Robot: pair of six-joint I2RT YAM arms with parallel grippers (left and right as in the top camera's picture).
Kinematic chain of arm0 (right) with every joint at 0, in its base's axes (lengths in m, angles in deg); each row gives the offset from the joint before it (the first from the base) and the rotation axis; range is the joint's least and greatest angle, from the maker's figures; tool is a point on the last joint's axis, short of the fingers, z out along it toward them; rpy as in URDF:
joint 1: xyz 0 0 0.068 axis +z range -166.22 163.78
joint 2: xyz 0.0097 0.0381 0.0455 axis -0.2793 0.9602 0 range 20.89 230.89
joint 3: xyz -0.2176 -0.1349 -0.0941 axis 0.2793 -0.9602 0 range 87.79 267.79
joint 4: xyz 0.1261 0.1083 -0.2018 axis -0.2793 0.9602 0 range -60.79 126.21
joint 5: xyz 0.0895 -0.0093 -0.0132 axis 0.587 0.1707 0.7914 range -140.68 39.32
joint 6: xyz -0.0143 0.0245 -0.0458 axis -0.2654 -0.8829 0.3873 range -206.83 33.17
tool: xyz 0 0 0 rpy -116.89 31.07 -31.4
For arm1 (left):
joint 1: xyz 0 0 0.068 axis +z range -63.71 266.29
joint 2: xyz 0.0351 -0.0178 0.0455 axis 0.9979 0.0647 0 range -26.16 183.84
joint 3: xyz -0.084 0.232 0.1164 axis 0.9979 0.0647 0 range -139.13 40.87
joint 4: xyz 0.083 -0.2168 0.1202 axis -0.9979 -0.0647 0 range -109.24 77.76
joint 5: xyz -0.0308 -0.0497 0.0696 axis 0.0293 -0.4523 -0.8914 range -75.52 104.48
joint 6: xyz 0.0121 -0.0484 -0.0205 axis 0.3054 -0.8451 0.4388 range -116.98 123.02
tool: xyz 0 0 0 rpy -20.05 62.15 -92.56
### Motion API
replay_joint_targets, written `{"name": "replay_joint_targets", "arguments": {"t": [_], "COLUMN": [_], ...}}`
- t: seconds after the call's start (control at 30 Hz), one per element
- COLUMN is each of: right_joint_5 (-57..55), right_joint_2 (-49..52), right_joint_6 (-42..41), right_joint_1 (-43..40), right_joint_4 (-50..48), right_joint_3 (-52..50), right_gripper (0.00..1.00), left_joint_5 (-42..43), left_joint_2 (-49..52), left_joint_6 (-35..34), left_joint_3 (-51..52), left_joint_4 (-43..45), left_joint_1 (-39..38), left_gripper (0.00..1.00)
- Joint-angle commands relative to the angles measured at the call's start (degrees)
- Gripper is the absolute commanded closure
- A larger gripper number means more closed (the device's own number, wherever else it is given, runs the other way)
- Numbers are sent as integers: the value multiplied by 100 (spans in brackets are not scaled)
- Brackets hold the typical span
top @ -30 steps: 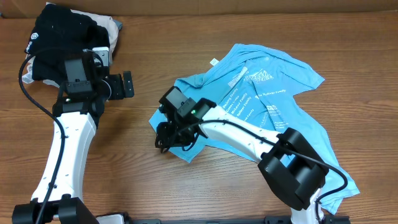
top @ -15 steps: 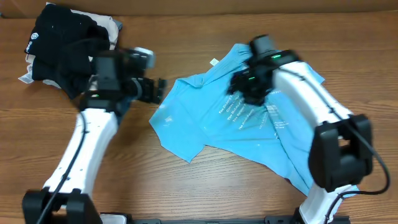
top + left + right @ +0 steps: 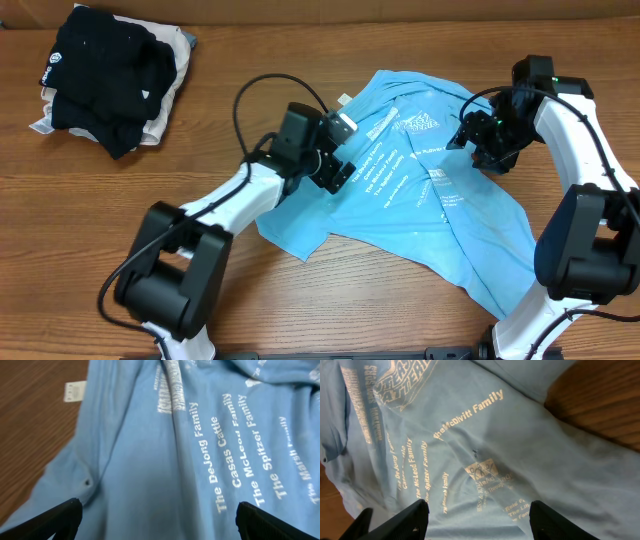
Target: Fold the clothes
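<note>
The clothes, a light sky-blue T-shirt (image 3: 420, 200) with white lettering, lie crumpled and partly spread across the middle and right of the wooden table. My left gripper (image 3: 338, 172) hovers over the shirt's left part. In the left wrist view it (image 3: 161, 522) stands wide open, with only the printed fabric (image 3: 150, 460) below and nothing between its fingertips (image 3: 65, 516). My right gripper (image 3: 488, 150) is over the shirt's upper right, near a sleeve. In the right wrist view it (image 3: 482, 522) is open above the lettering (image 3: 470, 407), holding nothing.
A black garment (image 3: 100, 75) is piled on a beige cloth (image 3: 172, 90) at the back left corner. The shirt's small white tag (image 3: 343, 100) sticks out at its top edge. Bare wood (image 3: 300, 300) lies in front of the shirt.
The left arm swung right, from the black pile to over the shirt's left part. The right gripper left the shirt's lower left corner, opened wider and moved to the upper right.
</note>
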Motion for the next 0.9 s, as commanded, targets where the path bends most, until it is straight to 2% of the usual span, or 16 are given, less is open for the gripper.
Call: {"name": "replay_joint_targets", "arguments": {"t": [0.0,0.27,0.47,0.57,0.67,0.87], "right_joint_5": [-57,-11,-13,-11,-11,-15], "right_joint_2": [-229,-229,-229,-229,-227,-225], "right_joint_6": [133,116,120,118,118,120], "right_joint_1": [52,52,52,52,52,52], "right_joint_4": [-114,-280,-192,-170,-177,-334], "right_joint_3": [92,92,92,61,-44,-496], "right_gripper": [32,32,31,31,28,27], "left_joint_5": [-225,-428,-1486,-1873,-1873,-1858], "left_joint_2": [372,876,1189,1311,1344,1344], "left_joint_6": [136,133,-212,-564,-765,-793], "left_joint_3": [-85,-85,-85,-85,-85,-85], "left_joint_4": [146,258,374,337,190,-267], "left_joint_1": [-118,-149,-24,291,793,1672], "left_gripper": [0,0,0,0,0,0]}}
